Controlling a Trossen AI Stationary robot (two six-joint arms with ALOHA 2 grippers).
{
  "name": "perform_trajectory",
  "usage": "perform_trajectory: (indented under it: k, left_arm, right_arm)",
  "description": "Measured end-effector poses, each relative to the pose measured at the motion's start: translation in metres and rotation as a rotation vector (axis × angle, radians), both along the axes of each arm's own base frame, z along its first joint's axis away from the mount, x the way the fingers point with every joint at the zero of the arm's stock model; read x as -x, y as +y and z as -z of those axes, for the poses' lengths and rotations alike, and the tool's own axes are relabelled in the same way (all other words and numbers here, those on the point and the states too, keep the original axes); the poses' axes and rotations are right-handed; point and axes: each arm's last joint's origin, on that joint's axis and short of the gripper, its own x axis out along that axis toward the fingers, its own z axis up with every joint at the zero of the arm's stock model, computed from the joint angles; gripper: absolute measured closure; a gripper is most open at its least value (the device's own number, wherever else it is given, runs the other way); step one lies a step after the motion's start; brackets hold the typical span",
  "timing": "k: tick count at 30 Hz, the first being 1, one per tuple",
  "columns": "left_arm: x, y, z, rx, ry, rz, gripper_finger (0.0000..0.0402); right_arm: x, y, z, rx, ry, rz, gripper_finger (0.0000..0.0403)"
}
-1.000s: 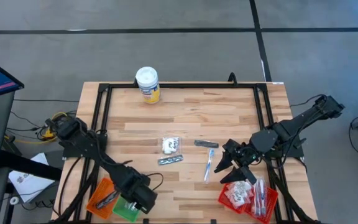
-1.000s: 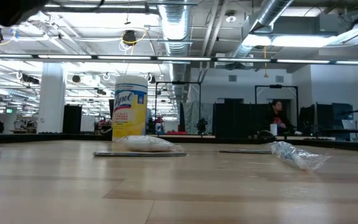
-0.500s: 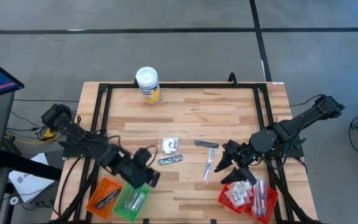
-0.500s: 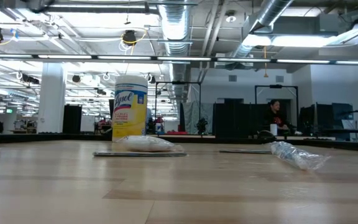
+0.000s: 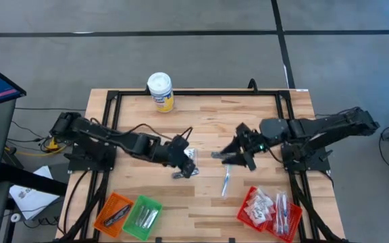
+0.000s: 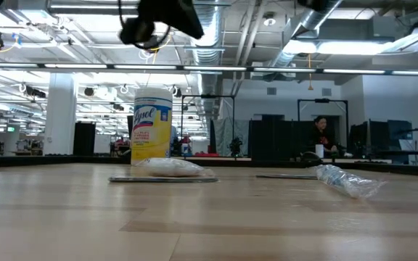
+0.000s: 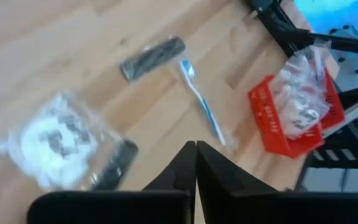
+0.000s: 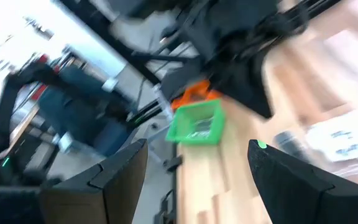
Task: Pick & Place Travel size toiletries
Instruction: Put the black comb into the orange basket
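On the pale wooden slatted table (image 5: 201, 121), four toiletries lie loose mid-board. Largest is the crinkly clear bag with a white sachet (image 5: 186, 156): light and slippery, so best pinched at a loose edge. Next is the blue-and-white wrapped toothbrush (image 5: 226, 181), stiff and thin; take it mid-handle. Two small dark flat packets look rigid. The left gripper (image 5: 188, 164) hovers above the bag, fingers together, empty. The right gripper (image 5: 242, 145) stands spread above one packet.
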Motion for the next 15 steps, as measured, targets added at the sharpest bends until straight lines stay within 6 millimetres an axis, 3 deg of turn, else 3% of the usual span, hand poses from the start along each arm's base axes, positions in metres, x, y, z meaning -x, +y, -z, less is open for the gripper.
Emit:
perform_trajectory:
  k: [8,15]
  left_arm:
    - [-0.020,0.019,0.020,-0.091,0.057,0.113,0.0399]
    - [-0.031,0.016,0.047,-0.100,0.136,0.181,0.0400]
  right_arm:
    - [-0.006,-0.037,0.005,-0.002,0.040,0.156,0.0133]
    - [-0.006,-0.045,0.005,0.051,0.032,0.167,0.0133]
